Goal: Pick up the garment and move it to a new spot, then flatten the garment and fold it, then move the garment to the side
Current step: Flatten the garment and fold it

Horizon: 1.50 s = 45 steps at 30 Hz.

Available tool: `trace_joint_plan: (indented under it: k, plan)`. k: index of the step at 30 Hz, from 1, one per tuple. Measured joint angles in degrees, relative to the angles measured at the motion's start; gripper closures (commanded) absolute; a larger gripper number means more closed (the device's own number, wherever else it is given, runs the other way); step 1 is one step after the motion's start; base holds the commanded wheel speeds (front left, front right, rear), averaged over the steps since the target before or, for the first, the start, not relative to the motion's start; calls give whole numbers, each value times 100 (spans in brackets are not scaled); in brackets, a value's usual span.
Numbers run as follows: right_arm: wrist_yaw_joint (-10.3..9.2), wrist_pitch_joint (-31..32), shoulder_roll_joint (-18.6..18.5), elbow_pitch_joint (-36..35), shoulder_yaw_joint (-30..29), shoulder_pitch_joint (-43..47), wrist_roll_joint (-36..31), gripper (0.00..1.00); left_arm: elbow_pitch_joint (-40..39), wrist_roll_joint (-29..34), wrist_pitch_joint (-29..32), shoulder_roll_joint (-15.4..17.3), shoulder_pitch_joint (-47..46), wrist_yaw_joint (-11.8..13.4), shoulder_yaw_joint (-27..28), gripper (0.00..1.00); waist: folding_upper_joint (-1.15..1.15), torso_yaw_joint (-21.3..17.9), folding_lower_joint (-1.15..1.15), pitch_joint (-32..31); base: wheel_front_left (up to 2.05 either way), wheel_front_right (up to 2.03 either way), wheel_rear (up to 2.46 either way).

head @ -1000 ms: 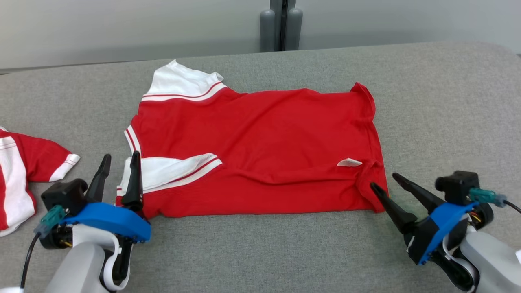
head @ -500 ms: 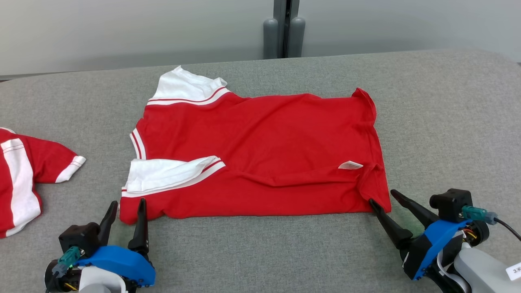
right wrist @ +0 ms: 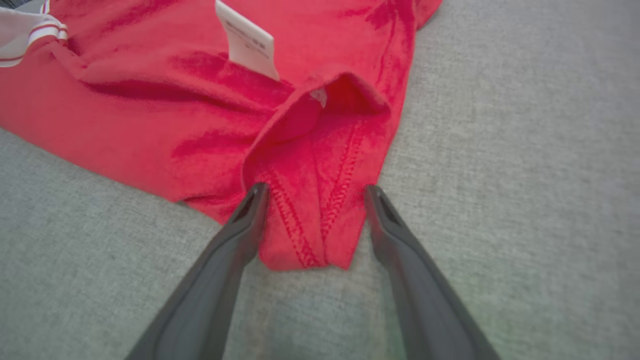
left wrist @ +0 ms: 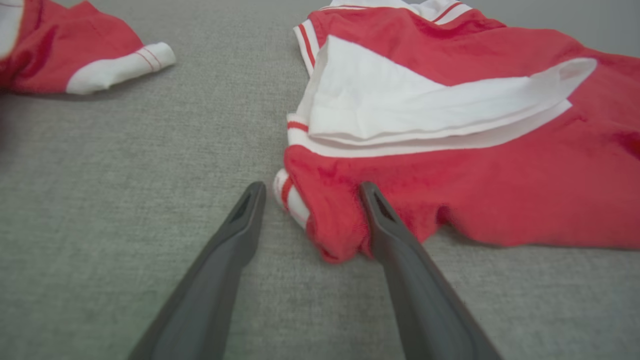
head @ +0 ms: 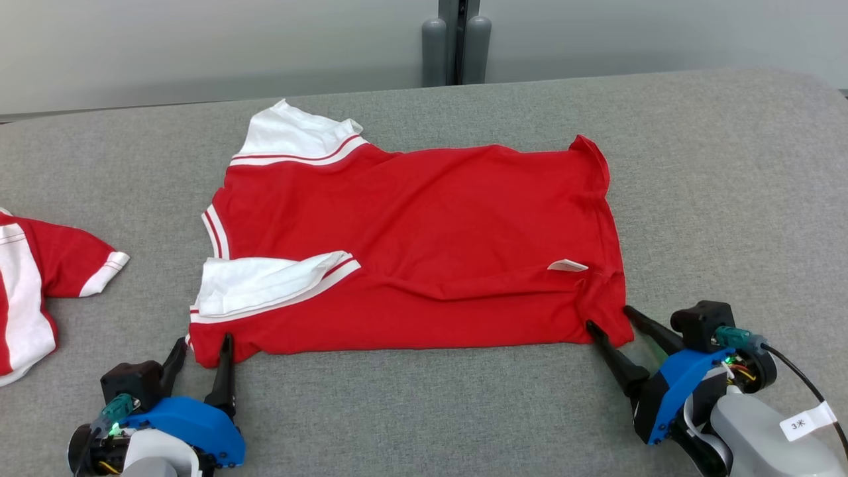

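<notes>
Left gripper [head: 205, 340]: open wide and empty. It straddles the shirt's [head: 424, 232] near left corner, with one tip against the bunched cloth and the other on bare table [head: 729, 165] just beside it.
Right gripper [head: 609, 317]: open about as wide and empty, with the near right hem corner lying between its tips.
Shirt: spread sideways mid-table and wrinkled, its near edge toward the robot.
Sleeve [head: 265, 281]: white, lying loose over the red just beyond the left corner.
Tag [head: 568, 265]: white, near the right corner beside a raised fold.
Other shirt [head: 33, 265]: at the table's left edge, well apart.
Step, as I judge it: pinching both near corners for a fold.
Risk, left: the corner is rolled, so a shallow close may catch only the top layer and the rest would sag or drop.
Risk, right: the raised fold could be trapped in the pinch, setting in a crease.
Risk, both: an uneven lift would skew the fold, and the loose sleeve may slide out.
</notes>
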Motion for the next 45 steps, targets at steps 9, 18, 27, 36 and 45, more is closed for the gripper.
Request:
trace_joint_plan:
  k: [9,18,27,36,45]
  plan:
    - [0,-99,286,465,-226,-51,79,100,593,16,-60,-133,-280,-188,-31,100,0,41,0,-92,0,0,0]
    - [0,-165,280,201,-409,382,349,100,2,78,-68,-318,266,-124,250,100,0,175,0,-581,0,0,0]
    - [0,-174,-100,-764,-1032,1584,383,100,-1073,166,-67,-424,1564,116,331,100,0,435,0,-1048,0,0,0]
    - [0,169,-264,-1760,-1701,2735,111,100,-1972,103,70,-417,2479,438,305,100,0,466,0,-1150,0,0,0]
    - [-1,553,26,-2180,-2391,3094,-302,0,-2225,176,92,-332,2540,612,331,0,0,405,0,-1181,0,0,0]
